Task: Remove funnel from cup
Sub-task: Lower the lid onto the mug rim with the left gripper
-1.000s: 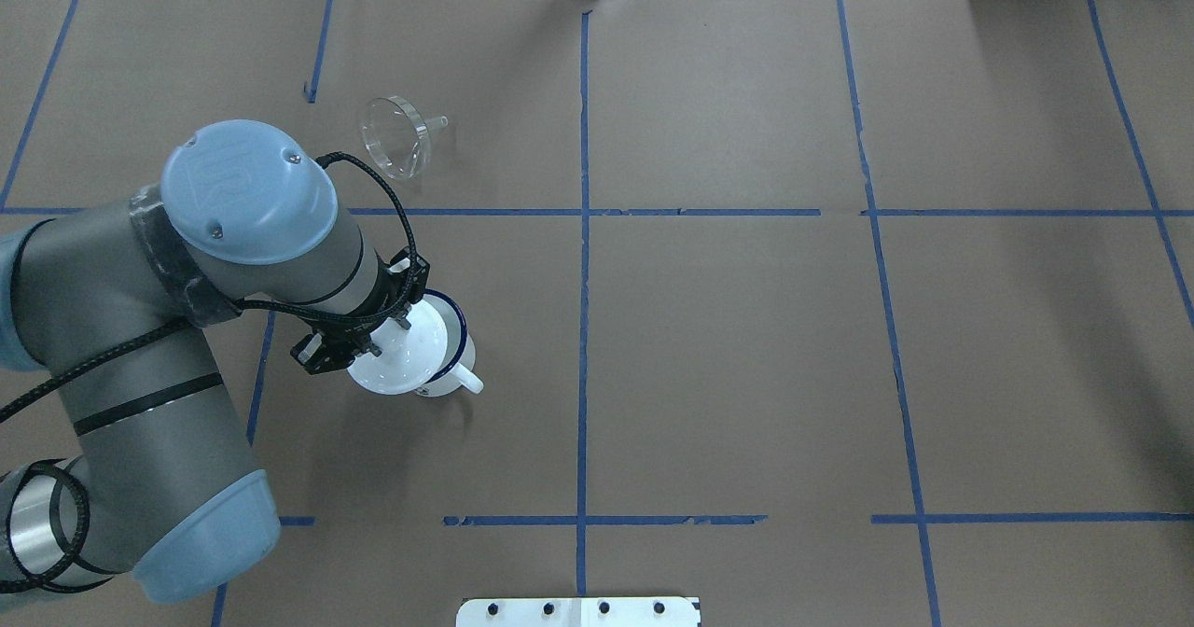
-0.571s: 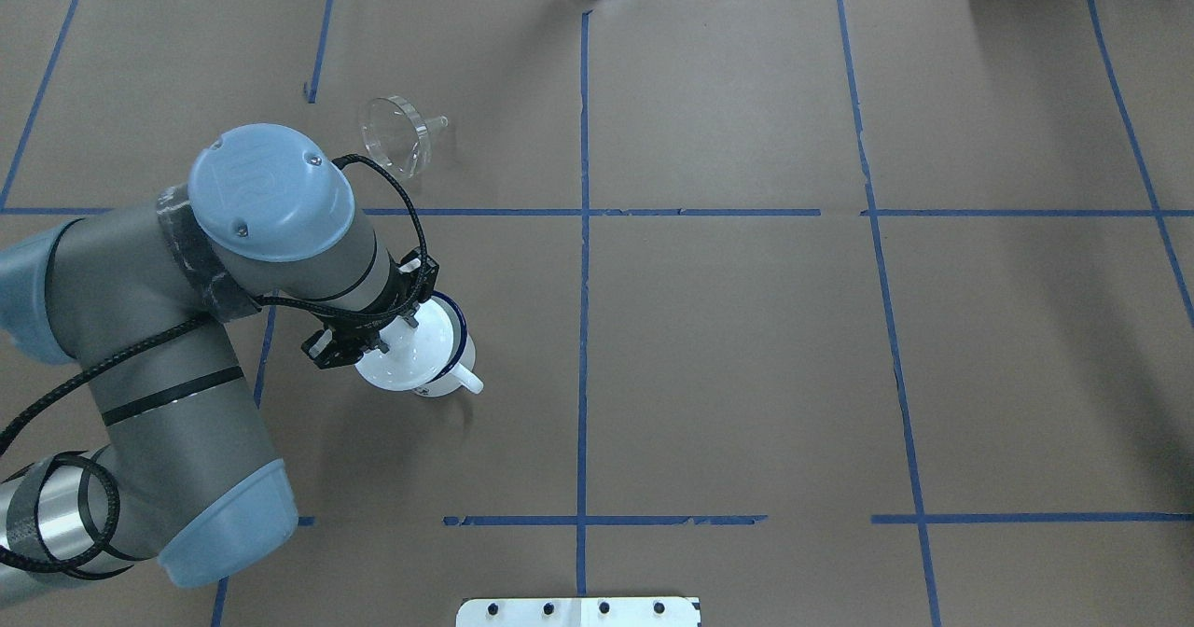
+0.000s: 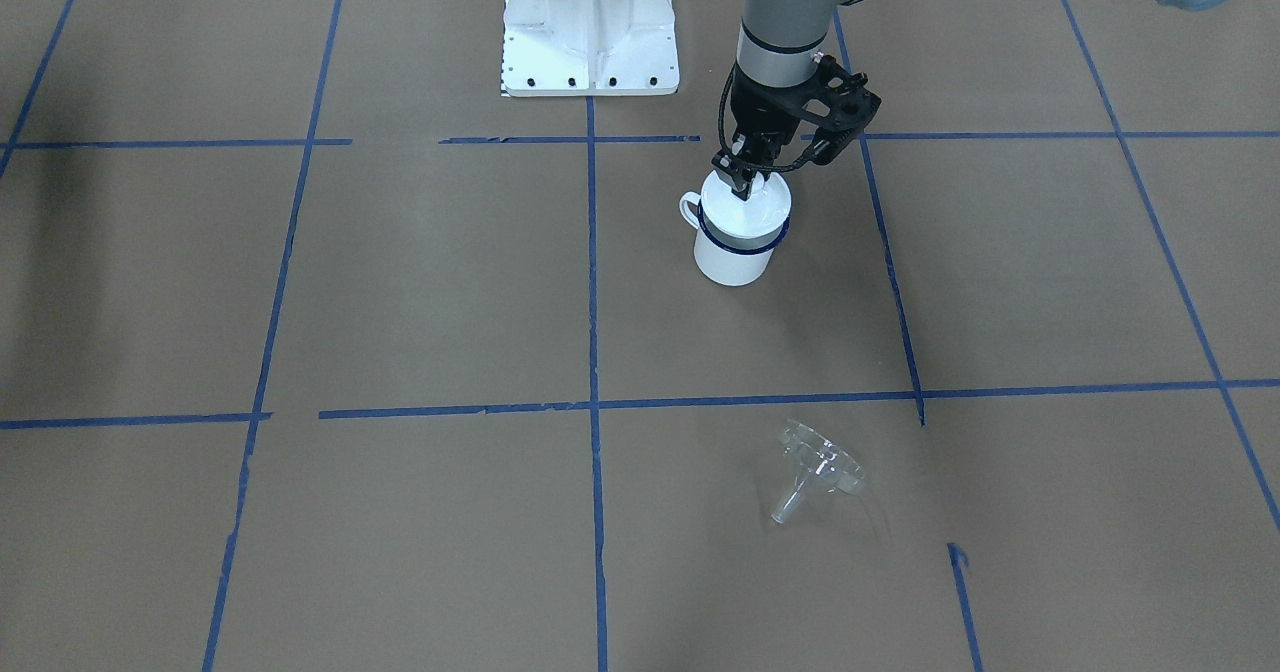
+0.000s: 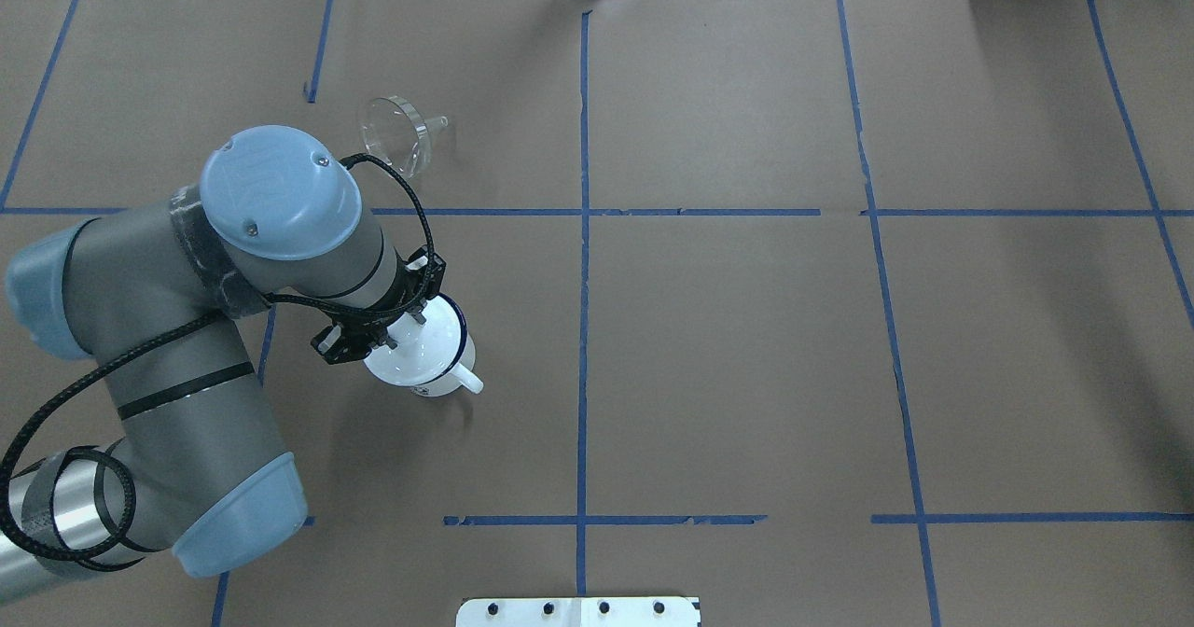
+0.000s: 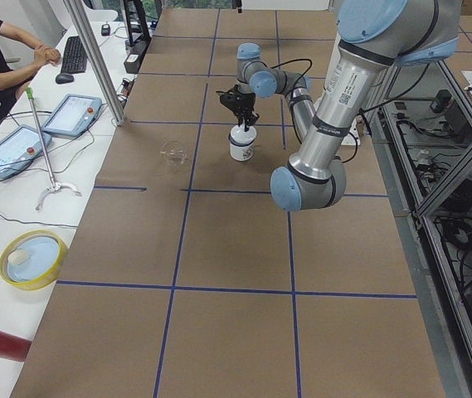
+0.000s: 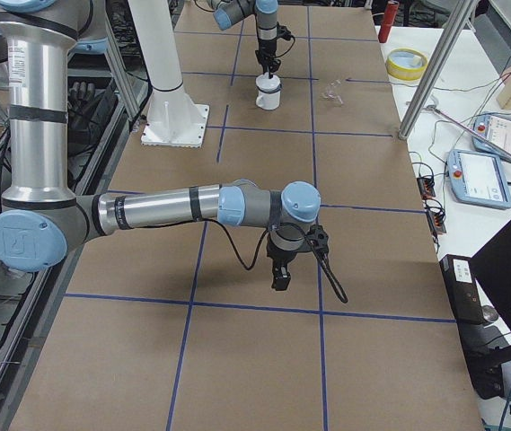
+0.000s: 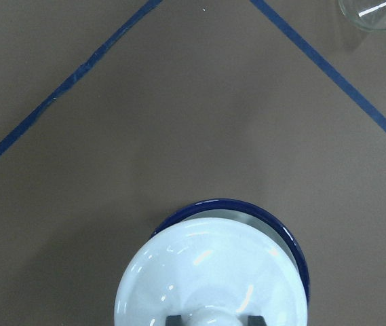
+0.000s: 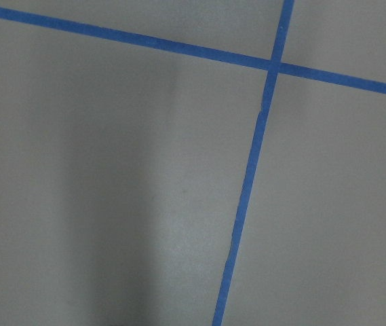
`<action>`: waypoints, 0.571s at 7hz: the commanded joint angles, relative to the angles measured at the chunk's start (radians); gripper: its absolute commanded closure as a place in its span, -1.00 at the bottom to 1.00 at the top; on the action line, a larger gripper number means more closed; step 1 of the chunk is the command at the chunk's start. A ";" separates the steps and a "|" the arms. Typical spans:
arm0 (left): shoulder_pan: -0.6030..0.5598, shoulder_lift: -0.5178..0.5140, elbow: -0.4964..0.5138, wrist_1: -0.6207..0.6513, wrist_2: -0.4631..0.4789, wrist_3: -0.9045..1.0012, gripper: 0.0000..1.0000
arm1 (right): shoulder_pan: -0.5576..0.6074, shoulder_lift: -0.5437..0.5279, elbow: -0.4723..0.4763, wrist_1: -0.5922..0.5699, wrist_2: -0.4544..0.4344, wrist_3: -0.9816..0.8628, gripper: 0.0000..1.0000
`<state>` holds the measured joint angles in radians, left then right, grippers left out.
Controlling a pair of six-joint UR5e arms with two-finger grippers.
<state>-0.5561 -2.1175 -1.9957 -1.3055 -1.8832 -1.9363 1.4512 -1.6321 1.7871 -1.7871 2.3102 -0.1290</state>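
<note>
The left wrist view's bottom edge cuts the white lid (image 7: 209, 272), which hides the cup (image 7: 282, 227) except its rim; the top edge cuts the funnel (image 7: 377, 12). The right gripper (image 6: 279, 277) is too small to judge its opening.

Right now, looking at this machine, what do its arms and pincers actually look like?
Both the left arm and right arm are round silver-grey tubes with pale blue joint caps and black bands. A black cable loops along each to a small black two-fingered tool: the left pincer and right pincer.
</note>
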 commanded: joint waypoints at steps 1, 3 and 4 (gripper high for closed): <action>-0.001 -0.004 0.012 -0.003 0.003 0.020 1.00 | 0.000 0.000 0.000 0.000 0.000 -0.001 -1.00; -0.002 -0.004 0.018 -0.005 0.004 0.040 1.00 | 0.000 0.000 0.000 0.000 0.000 0.000 -1.00; -0.002 -0.006 0.025 -0.008 0.004 0.040 1.00 | 0.000 0.000 0.000 0.000 0.000 -0.001 -1.00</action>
<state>-0.5580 -2.1218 -1.9780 -1.3101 -1.8794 -1.8998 1.4512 -1.6321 1.7871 -1.7871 2.3102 -0.1297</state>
